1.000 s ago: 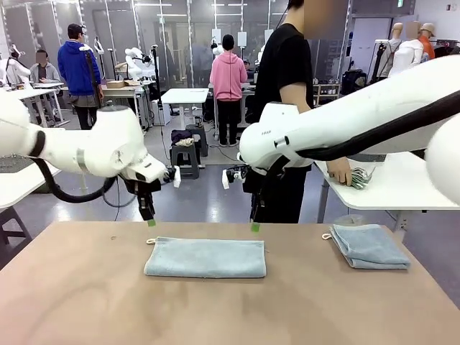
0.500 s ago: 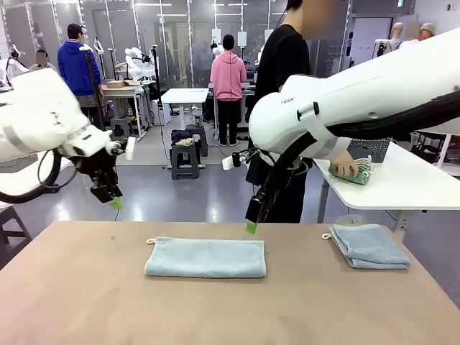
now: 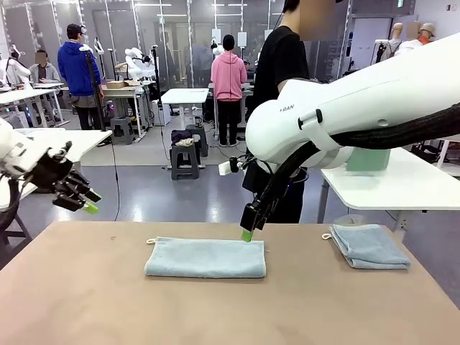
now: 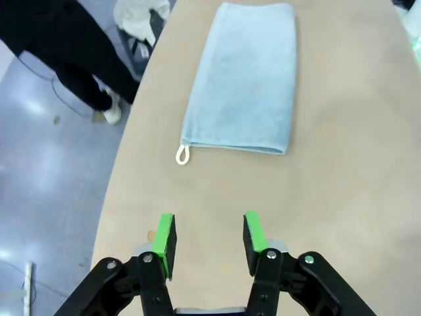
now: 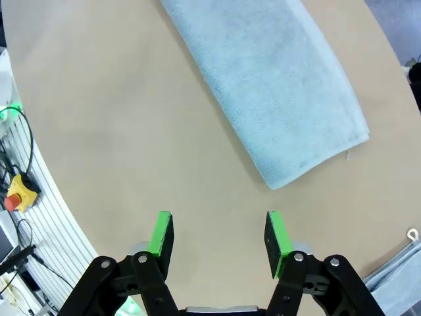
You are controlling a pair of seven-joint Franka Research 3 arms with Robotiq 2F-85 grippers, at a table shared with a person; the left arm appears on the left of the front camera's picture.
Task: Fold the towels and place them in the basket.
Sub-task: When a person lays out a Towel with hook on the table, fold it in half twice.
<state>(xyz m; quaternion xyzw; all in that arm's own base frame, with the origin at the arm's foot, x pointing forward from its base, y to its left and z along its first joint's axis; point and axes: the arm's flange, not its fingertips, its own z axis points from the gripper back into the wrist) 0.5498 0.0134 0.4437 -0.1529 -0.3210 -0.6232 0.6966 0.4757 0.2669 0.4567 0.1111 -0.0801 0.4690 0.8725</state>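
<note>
A folded light blue-grey towel [image 3: 205, 257] lies flat at the middle of the table, its white loop [image 3: 151, 241] at the far left corner. A second folded towel [image 3: 368, 246] lies at the far right. My right gripper [image 3: 248, 231] hangs open high above the table, to the right of the first towel; in its wrist view the empty gripper [image 5: 218, 240] looks down on that towel's end [image 5: 270, 85]. My left gripper [image 3: 80, 201] is open and empty, high above the left part of the table; its wrist view has the gripper [image 4: 209, 242] facing the towel [image 4: 243, 79] and loop [image 4: 182, 155]. The basket is hidden.
A person in black [image 3: 284, 79] stands behind the table's far edge, beside a white side table [image 3: 402, 187] at the right. The brown table [image 3: 215, 309] is bare in front of the towels. A yellow stop button box [image 5: 16, 194] sits beyond the table edge.
My left arm has swung away to the left, off the towel and over the left part of the table. My right gripper has risen and is to the right of the towel.
</note>
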